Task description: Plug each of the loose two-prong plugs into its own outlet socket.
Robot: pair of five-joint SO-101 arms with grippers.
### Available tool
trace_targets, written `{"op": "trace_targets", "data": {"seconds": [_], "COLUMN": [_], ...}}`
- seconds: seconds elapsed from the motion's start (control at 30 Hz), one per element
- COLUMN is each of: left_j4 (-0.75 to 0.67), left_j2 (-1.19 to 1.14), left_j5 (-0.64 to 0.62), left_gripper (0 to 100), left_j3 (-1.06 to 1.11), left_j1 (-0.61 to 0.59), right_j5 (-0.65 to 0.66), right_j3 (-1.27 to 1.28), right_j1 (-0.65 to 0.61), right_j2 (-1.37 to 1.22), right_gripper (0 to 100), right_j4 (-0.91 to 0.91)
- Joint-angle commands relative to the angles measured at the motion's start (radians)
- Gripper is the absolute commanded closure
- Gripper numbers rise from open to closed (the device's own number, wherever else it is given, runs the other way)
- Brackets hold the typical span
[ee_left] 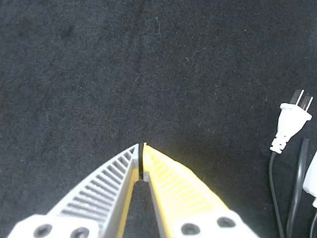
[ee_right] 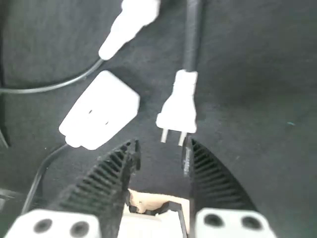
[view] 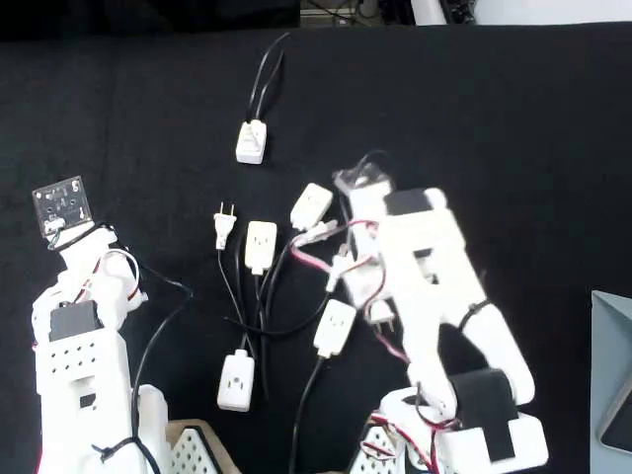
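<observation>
Risk of pinching bare prongs [ee_right: 164, 135] instead of the body and skewing the loose plug [ee_right: 181, 106], lying near the tabletop's [view: 513, 118] middle beside an outlet socket [ee_right: 99, 116], prongs pointing into the spread right pincer [ee_right: 161, 148]; left pincer [ee_left: 141, 148] resting pressed together toward the left edge.

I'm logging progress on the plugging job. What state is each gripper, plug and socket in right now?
Left gripper: jaws shut, empty.
Right gripper: jaws open, empty.
Plug near the left gripper: unplugged, lying on the cloth.
Plug before the right gripper: unplugged, prongs bare.
Socket beside it: empty.
</observation>
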State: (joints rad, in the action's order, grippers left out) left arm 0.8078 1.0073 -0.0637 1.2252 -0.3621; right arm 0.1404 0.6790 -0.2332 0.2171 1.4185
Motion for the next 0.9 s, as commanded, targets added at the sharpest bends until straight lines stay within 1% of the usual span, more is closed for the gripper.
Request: {"op": "trace_targets", "data": {"seconds": [0.0,0.07,0.17,0.33,0.4,0.53,0.8,0.87], "left_j4": [-0.018,-0.018,-0.018,-0.018,-0.018,-0.018,-0.018,-0.018], "left_j2": [0.015,0.015,0.015,0.015,0.015,0.015,0.015,0.015], "left_j5": [0.008,0.008,0.008,0.008,0.008,0.008,0.008,0.008], "left_gripper": [97,97,97,97,97,97,97,97], "left_j3": [-0.002,-0.002,-0.002,-0.002,-0.002,-0.002,-0.002,-0.002], "left_j1": [0.002,0.002,0.002,0.002,0.002,0.002,0.002,0.002], "right_j5": [-0.009,-0.009,-0.009,-0.002,0.003,0.049,0.063,0.063], "right_j3": [0.091,0.133,0.173,0.186,0.186,0.209,0.225,0.228], "right_j1": [-0.055,-0.055,-0.044,0.058,0.080,0.083,0.084,0.084], "right_j2": [0.035,0.035,0.035,0.035,0.035,0.035,0.035,0.033], "right_gripper": [85.0,85.0,85.0,85.0,85.0,85.0,85.1,87.5], "right_j4": [-0.110,-0.175,-0.218,-0.250,-0.255,-0.258,-0.261,-0.284]}}
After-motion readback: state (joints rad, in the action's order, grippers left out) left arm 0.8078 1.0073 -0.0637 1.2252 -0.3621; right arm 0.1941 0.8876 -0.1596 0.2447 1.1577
